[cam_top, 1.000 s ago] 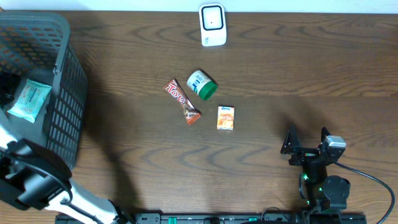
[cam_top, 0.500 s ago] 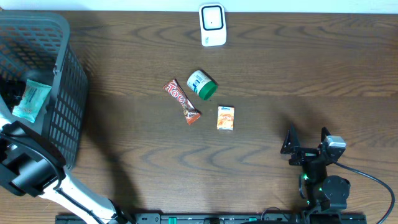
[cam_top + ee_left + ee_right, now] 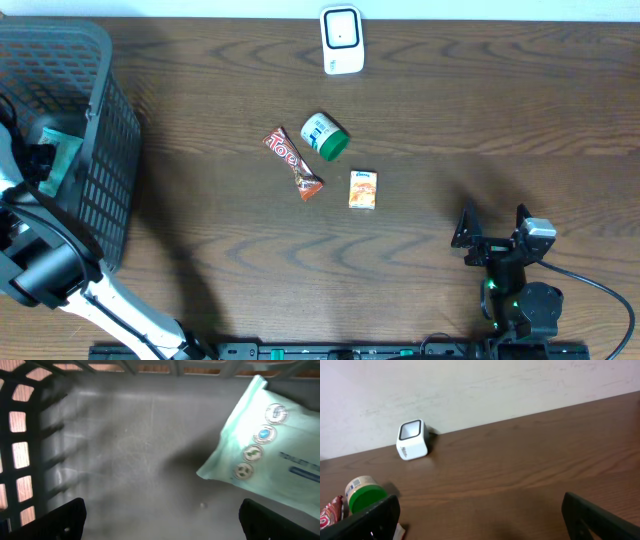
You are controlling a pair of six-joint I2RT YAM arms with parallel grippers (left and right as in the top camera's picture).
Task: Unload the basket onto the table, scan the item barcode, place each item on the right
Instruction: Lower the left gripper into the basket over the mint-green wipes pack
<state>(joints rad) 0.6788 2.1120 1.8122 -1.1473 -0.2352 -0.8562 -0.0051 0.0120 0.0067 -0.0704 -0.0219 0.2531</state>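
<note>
Left arm: reaches over the left edge of the table and down into the grey basket, wrist camera looking at the basket floor. Left gripper has its jaws spread wide, fingertips at the two lower corners of the wrist view, and nothing lies between them.

Right arm: folded near the front edge, towards the right corner, pointing at the far edge. Right gripper is also spread wide and empty, above bare wood.

Wipes pack: pale green, lying flat on the basket floor with its printed face up, ahead and to the right of the left fingertips, not touching them. In the wrist view one corner points to the top edge and the long axis slants down to the right, out of frame. From overhead the arm hides part of it, so its heading there is unclear.

Scanner: white, at the middle of the far edge.

Mid-table, well apart from both grippers: chocolate bar lying diagonally, green-lidded jar on its side just beside it, small orange box.
</note>
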